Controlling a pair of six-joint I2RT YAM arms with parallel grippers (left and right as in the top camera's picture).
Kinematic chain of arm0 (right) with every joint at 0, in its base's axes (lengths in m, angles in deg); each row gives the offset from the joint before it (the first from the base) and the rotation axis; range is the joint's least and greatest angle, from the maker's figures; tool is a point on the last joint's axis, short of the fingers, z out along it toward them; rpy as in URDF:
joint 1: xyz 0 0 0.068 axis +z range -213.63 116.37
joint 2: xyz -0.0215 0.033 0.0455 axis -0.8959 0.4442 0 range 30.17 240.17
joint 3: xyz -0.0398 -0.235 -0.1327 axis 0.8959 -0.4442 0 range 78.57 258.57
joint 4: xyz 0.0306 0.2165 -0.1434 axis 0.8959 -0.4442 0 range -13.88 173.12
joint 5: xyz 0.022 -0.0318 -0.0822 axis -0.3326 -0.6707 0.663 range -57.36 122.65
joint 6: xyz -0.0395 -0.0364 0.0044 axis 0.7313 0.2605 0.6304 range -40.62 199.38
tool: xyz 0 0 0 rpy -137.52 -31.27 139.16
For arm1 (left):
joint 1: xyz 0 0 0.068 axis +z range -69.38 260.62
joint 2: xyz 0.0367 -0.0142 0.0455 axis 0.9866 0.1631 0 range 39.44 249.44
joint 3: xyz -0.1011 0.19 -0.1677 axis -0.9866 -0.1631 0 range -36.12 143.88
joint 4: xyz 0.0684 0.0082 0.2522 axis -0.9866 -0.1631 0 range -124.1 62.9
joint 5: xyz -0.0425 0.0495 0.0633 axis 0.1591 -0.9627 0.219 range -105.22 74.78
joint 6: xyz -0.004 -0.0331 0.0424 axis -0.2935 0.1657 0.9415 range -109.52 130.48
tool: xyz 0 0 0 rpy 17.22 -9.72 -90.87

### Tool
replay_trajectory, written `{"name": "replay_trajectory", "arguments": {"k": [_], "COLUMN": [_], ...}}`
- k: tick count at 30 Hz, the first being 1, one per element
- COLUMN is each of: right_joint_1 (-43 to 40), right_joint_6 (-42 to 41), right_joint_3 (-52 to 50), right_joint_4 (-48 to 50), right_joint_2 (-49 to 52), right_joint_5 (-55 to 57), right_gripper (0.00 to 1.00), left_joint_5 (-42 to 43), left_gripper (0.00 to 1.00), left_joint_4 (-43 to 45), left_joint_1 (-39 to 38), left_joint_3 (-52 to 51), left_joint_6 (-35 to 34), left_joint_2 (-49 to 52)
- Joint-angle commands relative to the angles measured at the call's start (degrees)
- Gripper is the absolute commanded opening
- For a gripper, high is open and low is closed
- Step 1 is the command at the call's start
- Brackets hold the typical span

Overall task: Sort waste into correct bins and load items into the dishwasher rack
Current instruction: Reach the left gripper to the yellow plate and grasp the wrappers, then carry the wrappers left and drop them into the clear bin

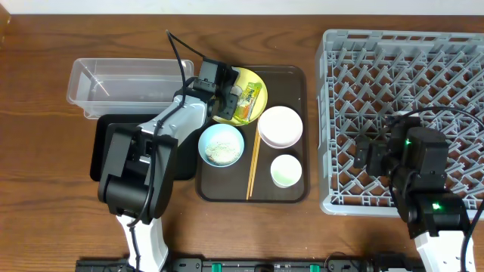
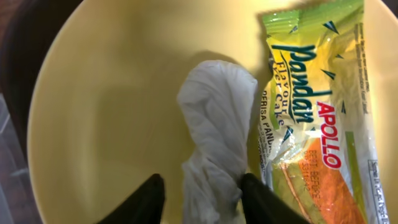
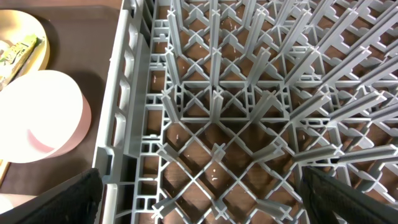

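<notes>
The round yellow plate (image 1: pixel 255 78) sits at the back of the brown tray and holds the green-and-yellow wrapper (image 1: pixel 249 100) and a crumpled white scrap (image 2: pixel 214 118). My left gripper (image 1: pixel 229 97) is low over the plate. In the left wrist view its open fingers (image 2: pixel 202 193) straddle the scrap, with the wrapper (image 2: pixel 317 106) just to the right. The light blue bowl (image 1: pixel 221 145) holds white grains. The white bowl (image 1: pixel 280 126), small cup (image 1: pixel 286 171) and chopsticks (image 1: pixel 253 162) lie nearby. My right gripper (image 1: pixel 369 151) hovers open and empty over the grey rack (image 1: pixel 404 68).
The clear tub (image 1: pixel 125 81) stands at the back left. The black tray (image 1: pixel 106 147) lies in front of it, mostly under my left arm. The dishes sit on a dark brown serving tray (image 1: pixel 299 83). The right wrist view shows the rack's pegs (image 3: pixel 217 112) and the white bowl (image 3: pixel 37 118).
</notes>
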Motion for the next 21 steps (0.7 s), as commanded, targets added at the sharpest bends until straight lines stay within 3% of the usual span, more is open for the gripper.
{"name": "replay_trajectory", "arguments": {"k": [1,6,18,21], "right_joint_1": [0.4,0.4,0.4,0.4], "right_joint_6": [-0.8,-0.8,-0.8,-0.8], "right_joint_3": [1.2,1.2,1.2,1.2], "right_joint_4": [-0.1,-0.1,-0.1,-0.1], "right_joint_2": [0.0,0.0,0.0,0.0], "right_joint_5": [-0.5,-0.5,-0.4,-0.4], "right_gripper": [0.99,0.99,0.99,0.99], "left_joint_5": [0.8,0.8,0.5,-1.0], "left_gripper": [0.29,0.06,0.06,0.06], "left_joint_4": [-0.6,-1.7,-2.3,-2.6], "left_joint_1": [-0.1,-0.1,0.3,1.5], "left_joint_3": [0.8,0.8,0.8,0.8], "left_joint_6": [-0.4,-0.4,-0.4,-3.9], "left_joint_2": [0.6,0.6,-11.7,-15.8]}}
